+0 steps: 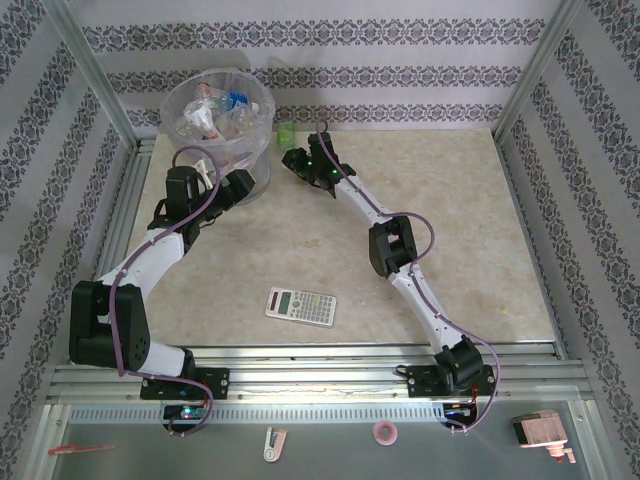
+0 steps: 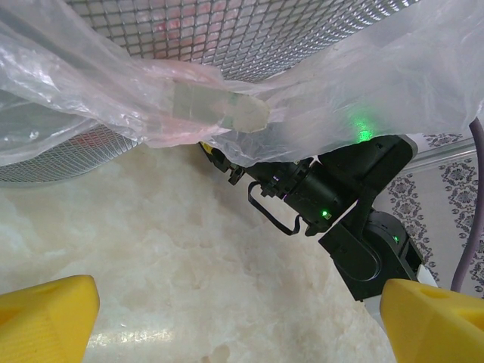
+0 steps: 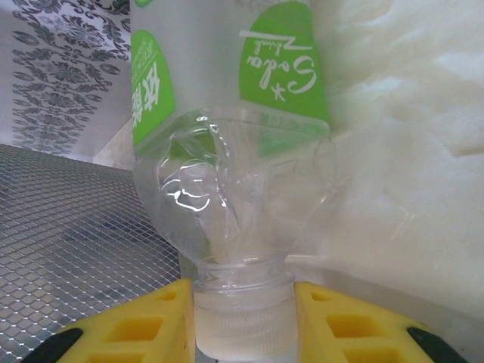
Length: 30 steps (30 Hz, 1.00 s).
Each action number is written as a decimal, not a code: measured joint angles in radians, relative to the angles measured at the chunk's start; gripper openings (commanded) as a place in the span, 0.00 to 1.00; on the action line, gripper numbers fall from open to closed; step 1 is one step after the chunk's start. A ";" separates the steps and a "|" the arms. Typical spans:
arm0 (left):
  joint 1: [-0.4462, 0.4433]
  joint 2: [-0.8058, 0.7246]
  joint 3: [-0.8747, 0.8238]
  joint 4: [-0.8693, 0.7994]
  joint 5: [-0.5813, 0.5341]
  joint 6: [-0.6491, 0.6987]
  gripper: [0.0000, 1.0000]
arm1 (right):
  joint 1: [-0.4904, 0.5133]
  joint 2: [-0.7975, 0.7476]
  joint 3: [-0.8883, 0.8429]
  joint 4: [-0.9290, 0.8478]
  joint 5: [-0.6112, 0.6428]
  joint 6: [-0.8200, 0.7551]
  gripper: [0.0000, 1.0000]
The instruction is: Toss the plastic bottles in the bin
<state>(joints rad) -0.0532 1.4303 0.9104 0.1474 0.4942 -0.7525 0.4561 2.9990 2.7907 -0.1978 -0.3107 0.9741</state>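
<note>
1. Beside the bin (image 1: 262, 140), just to its right, the right gripper (image 3: 242, 321) is clamped on the capped neck of a clear green-labelled bottle (image 3: 227, 174).
2. Close to the bin's mesh wall, the left gripper (image 2: 238, 306) has its jaws spread wide and holds nothing.
3. Several bottles (image 1: 215, 115) lie inside the bin.
4. 1 calculator (image 1: 300, 305) lies near the table's (image 1: 450, 220) front edge.

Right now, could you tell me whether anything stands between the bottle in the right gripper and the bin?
Nothing visible does. The right gripper grips the bottle by its top, beside the bin, with bare table between them. The bin's wall must be cleared. The left gripper sits open at the bin's near side, off that path.
</note>
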 measured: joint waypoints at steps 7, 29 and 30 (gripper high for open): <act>0.000 0.000 0.000 0.005 0.000 0.000 0.95 | 0.000 -0.078 -0.119 -0.003 -0.020 -0.005 0.24; -0.053 -0.011 0.000 0.025 -0.011 0.014 0.93 | 0.031 -0.811 -1.094 -0.228 -0.053 -0.117 0.51; -0.053 -0.019 0.000 0.025 -0.011 0.016 0.94 | 0.031 -0.832 -1.111 -0.256 -0.053 -0.126 0.59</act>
<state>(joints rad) -0.1059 1.4109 0.9100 0.1726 0.4831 -0.7361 0.4873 2.1674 1.6794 -0.4541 -0.3634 0.8478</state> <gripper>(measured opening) 0.931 0.430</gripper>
